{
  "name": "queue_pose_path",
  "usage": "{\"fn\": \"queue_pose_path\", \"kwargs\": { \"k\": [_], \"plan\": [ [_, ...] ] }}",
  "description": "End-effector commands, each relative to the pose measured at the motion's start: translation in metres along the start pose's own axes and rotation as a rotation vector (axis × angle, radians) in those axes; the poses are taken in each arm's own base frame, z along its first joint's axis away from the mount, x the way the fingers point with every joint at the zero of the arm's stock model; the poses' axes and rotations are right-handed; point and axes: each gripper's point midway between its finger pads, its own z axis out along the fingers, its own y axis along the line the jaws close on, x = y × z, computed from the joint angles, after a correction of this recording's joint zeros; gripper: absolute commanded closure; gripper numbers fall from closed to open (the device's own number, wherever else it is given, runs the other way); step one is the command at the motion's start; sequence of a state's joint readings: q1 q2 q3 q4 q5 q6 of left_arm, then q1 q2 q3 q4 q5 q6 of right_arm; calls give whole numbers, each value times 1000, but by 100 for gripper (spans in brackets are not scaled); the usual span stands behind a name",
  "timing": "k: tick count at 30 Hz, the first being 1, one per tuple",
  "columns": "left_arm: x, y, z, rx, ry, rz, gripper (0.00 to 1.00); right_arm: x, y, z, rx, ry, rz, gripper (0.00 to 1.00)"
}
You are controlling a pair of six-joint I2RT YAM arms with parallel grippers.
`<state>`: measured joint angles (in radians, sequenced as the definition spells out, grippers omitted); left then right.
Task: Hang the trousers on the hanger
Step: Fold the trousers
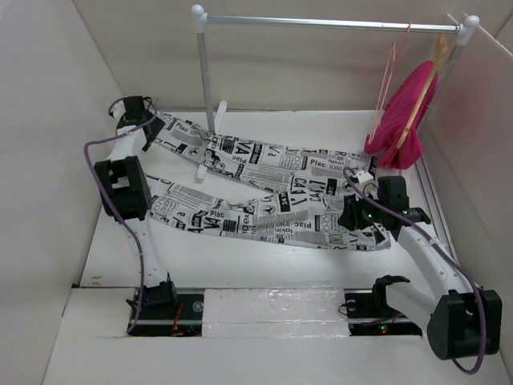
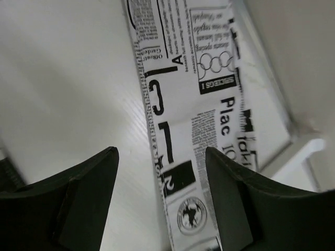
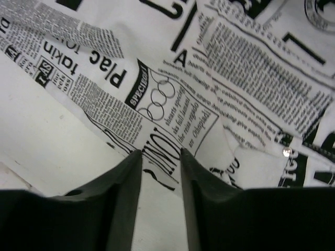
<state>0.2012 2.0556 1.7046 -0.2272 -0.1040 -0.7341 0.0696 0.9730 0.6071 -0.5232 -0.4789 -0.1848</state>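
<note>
The right end effector point(image 3: 161, 152) sat low over the waist end of the trousers point(image 1: 264, 226), at the near right of the table point(image 1: 240, 261). Its fingers stood narrow, with a strip of printed cloth between them that looked merely framed rather than pinched.

The trousers lay flat across the table, waist to the right. The two legs ran leftward side by side with a bare gap between them.

Farther back on the left, the left end effector point(image 2: 161, 151) hovered over the cuff end of the far leg. Its fingers were wide apart and held nothing.

At the back stood a rail point(image 1: 329, 22). The hanger point(image 1: 390, 72), thin salmon wire, hung near its right end, just beside a pink garment point(image 1: 405, 120). It was well apart from the trousers, and nothing touched it.

The step in hand appeared to be taking hold of the trousers, an early stage with nothing on the hanger yet. The next move likely called for the left fingers to drop and close on the cuff. The cloth could then be gathered and lifted without dragging, before it was fed over the hanger's lower wire.
</note>
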Motion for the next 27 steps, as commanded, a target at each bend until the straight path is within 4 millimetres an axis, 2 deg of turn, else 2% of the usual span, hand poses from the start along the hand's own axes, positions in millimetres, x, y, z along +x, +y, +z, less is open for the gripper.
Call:
{"fn": "queue_pose_path", "kwargs": {
  "k": [1, 2, 3, 4, 5, 6, 7, 9, 10, 11, 12, 14, 15, 17, 19, 21, 22, 23, 24, 27],
  "plan": [
    [20, -11, 24, -30, 89, 48, 35, -56, 10, -2, -41, -133, -116, 57],
    [23, -19, 37, -36, 97, 62, 35, -60, 15, 0, -55, -133, -129, 55],
    [22, -18, 45, -50, 94, 65, 34, -61, 17, 2, -62, -128, -126, 54],
    [26, -16, 64, -69, 98, 73, 34, -65, 28, 8, -95, -122, -141, 54],
    [26, -16, 64, -69, 98, 73, 34, -65, 28, 8, -95, -122, -141, 54],
    [35, -9, 77, -87, 113, 77, 34, -66, 30, 11, -99, -120, -141, 54],
    [31, -13, 79, -85, 105, 76, 34, -66, 35, 13, -108, -119, -147, 54],
    [38, -5, 86, -119, 122, 75, 37, -65, 42, 16, -113, -111, -141, 54],
    [54, 2, 93, -147, 158, 86, 39, -67, 41, 16, -107, -115, -134, 54],
    [56, 5, 96, -158, 162, 88, 44, -66, 40, 17, -103, -116, -119, 54],
    [61, 13, 100, -181, 168, 95, 55, -69, 40, 18, -103, -127, -119, 54],
    [71, 24, 103, -207, 191, 107, 68, -72, 39, 18, -95, -127, -117, 54],
    [77, 24, 105, -198, 212, 106, 80, -72, 34, 17, -76, -117, -109, 54],
    [78, 25, 103, -190, 218, 129, 88, -75, 25, 15, -54, -115, -116, 54],
    [72, 24, 97, -197, 202, 130, 88, -83, 14, 8, -23, -123, -110, 54],
    [73, 25, 98, -198, 212, 143, 95, -90, 7, 2, -6, -130, -111, 54],
    [67, 20, 93, -199, 213, 149, 96, -94, 1, -3, 9, -146, -101, 54],
    [70, 20, 93, -201, 231, 155, 97, -98, 0, -7, 9, -159, -97, 54],
    [75, 27, 97, -220, 250, 183, 100, -108, 2, -13, 2, -190, -104, 54],
    [75, 40, 84, -278, 280, 230, 100, -121, 4, -27, -1, -239, -98, 54]
  ]
}}
